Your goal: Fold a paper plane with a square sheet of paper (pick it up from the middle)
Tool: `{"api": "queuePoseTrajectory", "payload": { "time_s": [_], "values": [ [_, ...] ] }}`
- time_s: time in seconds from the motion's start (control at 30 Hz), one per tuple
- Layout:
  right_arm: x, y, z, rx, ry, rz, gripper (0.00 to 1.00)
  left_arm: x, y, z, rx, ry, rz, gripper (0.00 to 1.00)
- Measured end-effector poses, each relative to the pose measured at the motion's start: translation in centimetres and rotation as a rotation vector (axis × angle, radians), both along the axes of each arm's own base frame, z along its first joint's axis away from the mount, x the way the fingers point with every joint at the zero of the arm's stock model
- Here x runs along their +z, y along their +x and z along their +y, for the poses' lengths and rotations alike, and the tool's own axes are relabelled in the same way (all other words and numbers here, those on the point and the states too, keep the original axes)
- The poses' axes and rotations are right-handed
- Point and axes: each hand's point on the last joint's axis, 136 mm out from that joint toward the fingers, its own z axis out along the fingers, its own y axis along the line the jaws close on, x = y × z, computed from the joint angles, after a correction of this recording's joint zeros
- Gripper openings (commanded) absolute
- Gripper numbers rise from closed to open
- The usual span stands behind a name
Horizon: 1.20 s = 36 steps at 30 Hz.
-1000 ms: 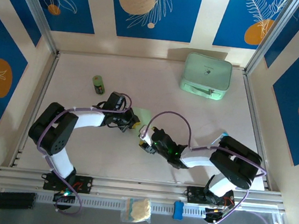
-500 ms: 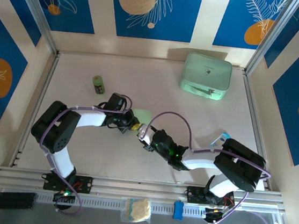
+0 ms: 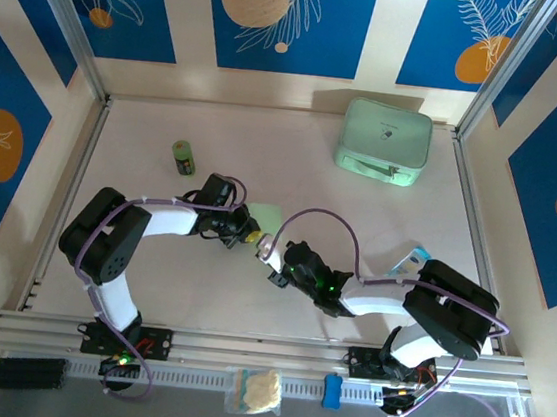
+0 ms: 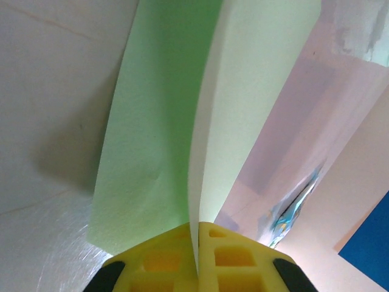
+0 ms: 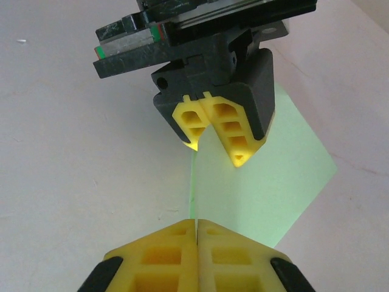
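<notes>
Pale table (image 3: pixel 294 160) bearing a mint-green case (image 3: pixel 385 140) at its far right and a small green bottle (image 3: pixel 183 156) toward the left.

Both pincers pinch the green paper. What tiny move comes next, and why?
Probably the right pincer should ease slightly away from the left pincer, pulling the green paper taut; both are shut on it, close together, and it curves loosely.

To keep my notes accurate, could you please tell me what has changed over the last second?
The right claw edged toward the left claw and closed on the folded paper sheet. The left claw kept its grip on the sheet; the mint-green case and small green bottle stayed put.
</notes>
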Motion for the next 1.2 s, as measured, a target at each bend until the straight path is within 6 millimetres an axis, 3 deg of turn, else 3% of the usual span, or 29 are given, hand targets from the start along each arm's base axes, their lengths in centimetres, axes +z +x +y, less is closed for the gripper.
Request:
{"api": "queuePoseTrajectory", "payload": {
  "time_s": [0.17, 0.33, 0.5, 0.67, 0.9, 1.2],
  "values": [
    [-0.3, -0.3, 0.0, 0.006, 0.029, 0.078, 0.02, -0.4, 0.0, 0.6, 0.0, 0.027, -0.001, 0.32],
    [-0.4, -0.6, 0.4, 0.009, 0.07, 0.172, 0.01, 1.0, 0.8, 2.5, 0.028, 0.052, -0.051, 0.39],
    [-1.4, -0.8, 1.0, -0.003, 0.102, 0.295, 0.0, 3.6, 1.9, 3.8, 0.026, 0.07, -0.159, 0.38],
    [-2.6, -0.9, 1.3, -0.026, 0.126, 0.416, 0.0, 4.2, 2.7, 3.1, -0.024, 0.071, -0.199, 0.35],
    [-3.1, -0.6, 1.4, -0.066, 0.191, 0.57, 0.0, 2.2, 3.1, 0.9, -0.137, 0.101, -0.183, 0.28],
    [-3.5, -0.4, 1.1, -0.103, 0.24, 0.686, 0.0, -0.5, 3.1, 0.5, -0.239, 0.18, -0.136, 0.22]
  ]
}}
